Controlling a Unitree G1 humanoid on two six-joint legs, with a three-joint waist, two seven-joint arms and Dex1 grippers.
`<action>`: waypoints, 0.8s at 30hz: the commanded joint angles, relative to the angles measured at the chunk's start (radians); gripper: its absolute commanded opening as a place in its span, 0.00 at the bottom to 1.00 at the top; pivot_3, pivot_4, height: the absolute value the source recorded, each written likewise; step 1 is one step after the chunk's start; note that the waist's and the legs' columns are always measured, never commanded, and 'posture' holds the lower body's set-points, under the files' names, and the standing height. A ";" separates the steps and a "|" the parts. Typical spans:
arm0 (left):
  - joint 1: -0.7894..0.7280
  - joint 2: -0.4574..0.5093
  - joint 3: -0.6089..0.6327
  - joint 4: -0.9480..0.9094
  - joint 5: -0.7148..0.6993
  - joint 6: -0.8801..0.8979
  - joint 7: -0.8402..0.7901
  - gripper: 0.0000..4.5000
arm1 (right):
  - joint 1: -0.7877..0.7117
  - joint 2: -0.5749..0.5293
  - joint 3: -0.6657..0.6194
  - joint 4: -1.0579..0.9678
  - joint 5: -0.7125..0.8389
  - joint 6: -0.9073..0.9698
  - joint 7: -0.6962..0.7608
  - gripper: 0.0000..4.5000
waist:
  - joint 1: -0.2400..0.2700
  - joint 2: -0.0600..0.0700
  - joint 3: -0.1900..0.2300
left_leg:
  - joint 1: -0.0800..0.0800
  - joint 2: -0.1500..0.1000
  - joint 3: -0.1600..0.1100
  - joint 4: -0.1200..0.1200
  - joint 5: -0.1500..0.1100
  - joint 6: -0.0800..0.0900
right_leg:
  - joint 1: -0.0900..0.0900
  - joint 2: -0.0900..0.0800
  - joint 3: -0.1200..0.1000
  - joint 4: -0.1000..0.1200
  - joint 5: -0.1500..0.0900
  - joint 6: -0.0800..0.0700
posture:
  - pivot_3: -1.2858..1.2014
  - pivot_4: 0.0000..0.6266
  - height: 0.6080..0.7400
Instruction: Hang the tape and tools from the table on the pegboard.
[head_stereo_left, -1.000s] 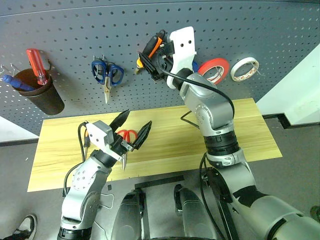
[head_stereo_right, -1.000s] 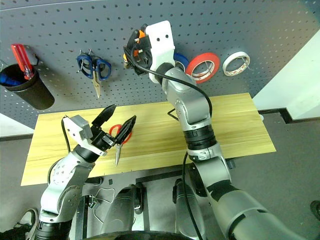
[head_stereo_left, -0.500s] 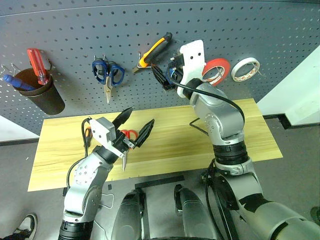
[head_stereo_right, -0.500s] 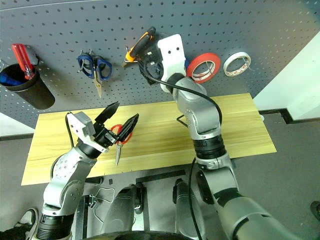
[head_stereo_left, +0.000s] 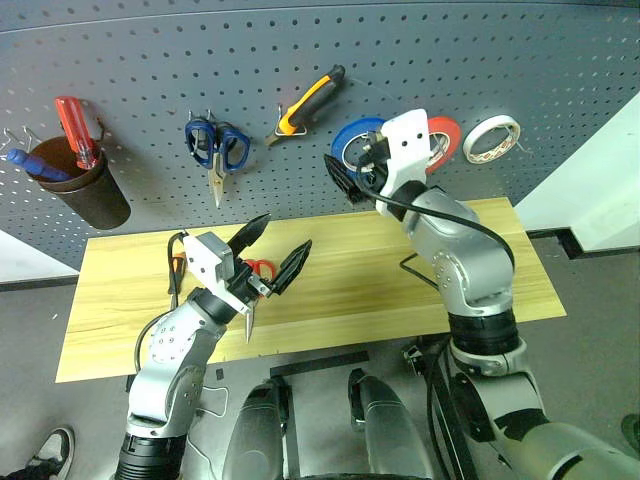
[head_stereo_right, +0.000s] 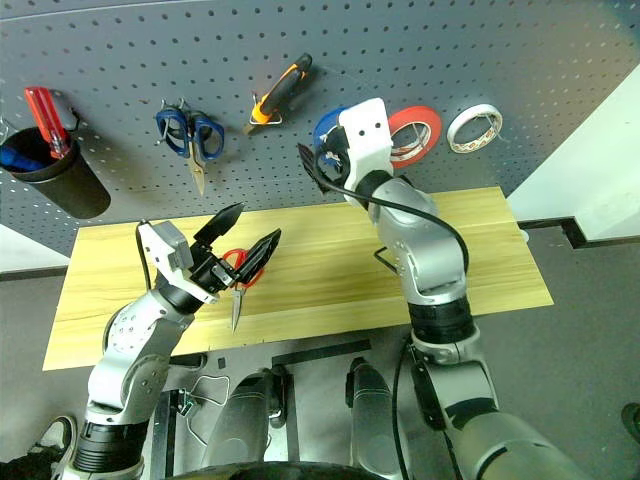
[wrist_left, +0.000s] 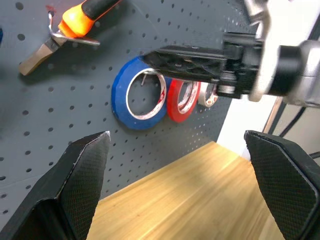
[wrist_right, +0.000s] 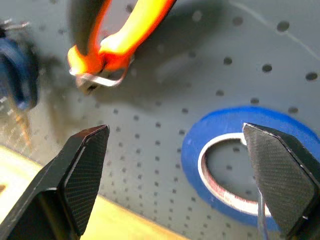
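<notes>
Now the orange-and-black-handled pliers (head_stereo_left: 308, 101) hang tilted on the dark grey perforated pegboard (head_stereo_left: 140, 60). Red-handled silver-bladed scissors (head_stereo_right: 238, 283) lie on the light wooden table (head_stereo_left: 350, 270). Both the left gripper (head_stereo_left: 272, 252) and right gripper (head_stereo_left: 345, 178) stand wide, empty

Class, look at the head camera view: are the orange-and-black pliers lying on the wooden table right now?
No. The pliers hang on a hook on the pegboard, above the table and left of the blue tape roll.
</notes>
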 joint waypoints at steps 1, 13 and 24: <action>0.047 0.043 0.053 -0.071 -0.079 0.033 -0.029 1.00 | 0.050 -0.093 -0.063 -0.178 0.110 0.065 0.111 0.99 | 0.000 0.000 0.000 | 0.000 0.000 0.000 0.000 0.000 0.000 | 0.000 0.000 0.000 0.000 0.000 0.000 | 0.54 0.39 0.82; 0.008 0.159 0.087 -0.001 -0.007 0.475 0.364 1.00 | 0.288 -0.320 -0.048 -0.390 0.285 0.232 0.226 0.99 | 0.000 -0.001 0.000 | 0.002 0.000 0.000 0.000 0.000 0.000 | 0.002 0.000 0.001 -0.001 -0.002 -0.002 | 0.54 0.43 0.82; -0.124 -0.064 0.046 0.008 0.165 0.974 0.766 1.00 | 0.340 -0.258 0.035 -0.418 0.273 0.260 0.107 0.99 | 0.000 -0.002 0.000 | 0.001 -0.001 -0.002 0.002 0.000 0.000 | 0.002 0.000 0.000 0.001 -0.001 0.002 | 0.53 0.47 0.82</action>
